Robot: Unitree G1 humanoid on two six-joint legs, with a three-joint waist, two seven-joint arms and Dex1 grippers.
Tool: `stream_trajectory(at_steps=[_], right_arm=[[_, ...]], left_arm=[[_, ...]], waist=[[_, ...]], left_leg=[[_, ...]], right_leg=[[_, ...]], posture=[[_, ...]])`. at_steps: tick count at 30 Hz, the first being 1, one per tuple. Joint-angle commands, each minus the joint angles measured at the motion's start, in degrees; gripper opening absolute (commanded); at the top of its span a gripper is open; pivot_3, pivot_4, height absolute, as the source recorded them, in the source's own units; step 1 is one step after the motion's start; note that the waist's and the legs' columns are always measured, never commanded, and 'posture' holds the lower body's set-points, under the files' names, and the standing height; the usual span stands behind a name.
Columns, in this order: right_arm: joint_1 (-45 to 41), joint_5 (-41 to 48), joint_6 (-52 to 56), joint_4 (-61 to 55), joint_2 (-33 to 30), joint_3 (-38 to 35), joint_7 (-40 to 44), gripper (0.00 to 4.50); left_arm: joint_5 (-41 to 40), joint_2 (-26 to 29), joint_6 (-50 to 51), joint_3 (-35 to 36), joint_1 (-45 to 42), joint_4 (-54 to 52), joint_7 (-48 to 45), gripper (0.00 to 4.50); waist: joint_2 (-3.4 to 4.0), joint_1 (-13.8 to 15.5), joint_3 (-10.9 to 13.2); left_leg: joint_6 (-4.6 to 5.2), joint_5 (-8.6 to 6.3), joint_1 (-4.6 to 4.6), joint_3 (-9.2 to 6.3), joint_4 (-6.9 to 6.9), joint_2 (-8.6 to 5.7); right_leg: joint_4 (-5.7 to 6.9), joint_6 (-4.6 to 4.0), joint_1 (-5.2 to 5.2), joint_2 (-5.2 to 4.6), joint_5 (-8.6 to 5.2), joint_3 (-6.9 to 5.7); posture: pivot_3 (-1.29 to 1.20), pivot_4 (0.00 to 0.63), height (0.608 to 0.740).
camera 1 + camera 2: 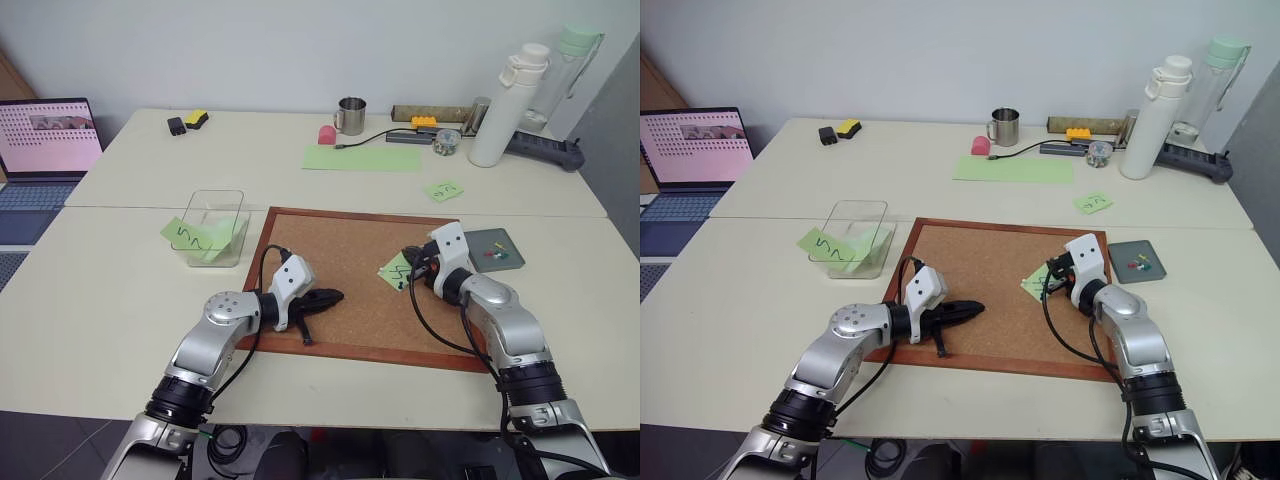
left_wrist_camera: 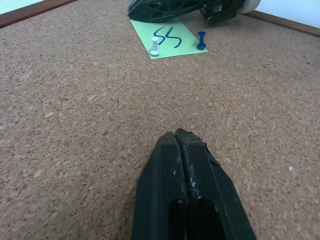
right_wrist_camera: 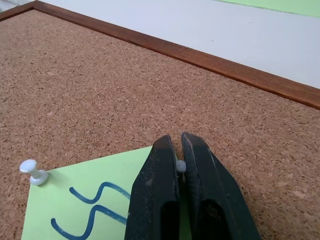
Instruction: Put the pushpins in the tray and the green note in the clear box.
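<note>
1: Two grippers in shot. Status, left to right?

2: Clear box [image 1: 215, 193] sits upper left of the corkboard [image 1: 340, 250], just off its frame. A second green slip [image 1: 185, 234] leans at the box's left wall; can't tell whether it's fully inside. Left gripper [image 1: 322, 297] is pinched fully closed and holds nothing, low over bare cork at lower left. Looks parked there to stay out of the way.

1: And the task items?

2: Green note [image 1: 396, 270] lies flat at the board's right side, pinned down. The left wrist view shows two pushpins on its near edge, a white pin [image 2: 155, 46] and a blue pin [image 2: 201, 40]. Right gripper [image 1: 410, 275] is on the note, clamped narrow on a small pale pin head [image 3: 181, 166]. Low, near-level approach, I'd say to grab the head without creasing the paper.

1: So pulling pins first?

2: My read, yes. The note can't go anywhere until they're out.

1: Clearance?

2: Tray [image 1: 480, 240] is just right of the board, past its raised wooden frame, with a few coloured pins already in it. The lift must clear that frame. It's a short hop over cork and frame. Centre cork is free for carrying the note to the box later, with the left gripper near that path.
</note>
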Motion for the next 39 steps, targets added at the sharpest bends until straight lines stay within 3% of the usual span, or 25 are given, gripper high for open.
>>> stream_trajectory(at_steps=[1, 11, 21, 30, 36, 39], right_arm=[[-0.9, 2.2, -1.7, -3.3, 0.5, -1.9, 0.6, 0.04], [0.4, 5.4, 2.2, -14.2, -0.8, -3.5, 0.6, 0.04], [1.2, 8.0, 5.6, -17.4, -2.7, -7.0, -1.1, 0.04], [4.2, 7.4, 7.1, -13.2, -8.4, -18.0, -6.7, 0.04], [4.7, 7.1, 4.9, -7.7, -10.7, -19.3, -6.3, 0.04], [4.5, 7.4, 4.5, -6.2, -10.4, -19.0, -6.3, 0.75]], left_arm=[[0.7, 0.5, 1.1, 0.0, 0.7, -1.3, 0.8, 0.0], [0.5, 1.0, 2.1, 0.0, 2.7, -3.6, 1.2, 0.0], [0.8, 1.2, 1.8, 0.0, 2.7, -3.0, 0.6, 0.0], [1.2, 1.9, 0.6, -0.2, 3.2, -3.1, -0.3, 0.0], [1.5, 2.0, -0.4, -0.9, 3.0, -3.0, -0.8, 0.0], [1.7, 1.9, -0.8, -0.8, 3.0, -2.9, -0.8, 0.0]], waist=[[0.0, 0.0, 0.0], [0.06, 0.0, 0.0], [0.06, 0.0, 0.0], [0.06, 0.1, 0.0], [0.12, -0.2, 0.0], [0.12, -0.2, 0.0]], left_leg=[[0.0, 0.0, 0.0, 0.0, 0.0, 0.0], [0.0, 0.0, -0.05, -0.01, -0.01, 0.0], [0.01, 0.0, -0.04, -0.01, -0.02, 0.01], [0.01, -0.01, -0.04, 0.01, -0.03, 0.01], [0.02, -0.01, 0.02, 0.15, -0.04, 0.01], [0.02, -0.01, 0.01, 0.15, -0.03, 0.01]], right_leg=[[0.0, 0.0, 0.0, 0.0, 0.0, 0.0], [0.0, 0.0, -0.06, 0.0, 0.0, 0.0], [-0.03, 0.0, -0.04, 0.01, 0.0, 0.0], [-0.04, 0.0, -0.03, 0.0, 0.0, 0.0], [0.0, 0.0, -0.03, 0.01, 0.0, 0.13], [-0.01, 0.0, -0.03, 0.01, 0.0, 0.12]], posture=[[0.0, 0.15, 0.74], [0.0, 0.15, 0.74], [0.0, 0.15, 0.74], [0.0, 0.15, 0.74], [0.0, 0.15, 0.74], [0.0, 0.15, 0.74]])
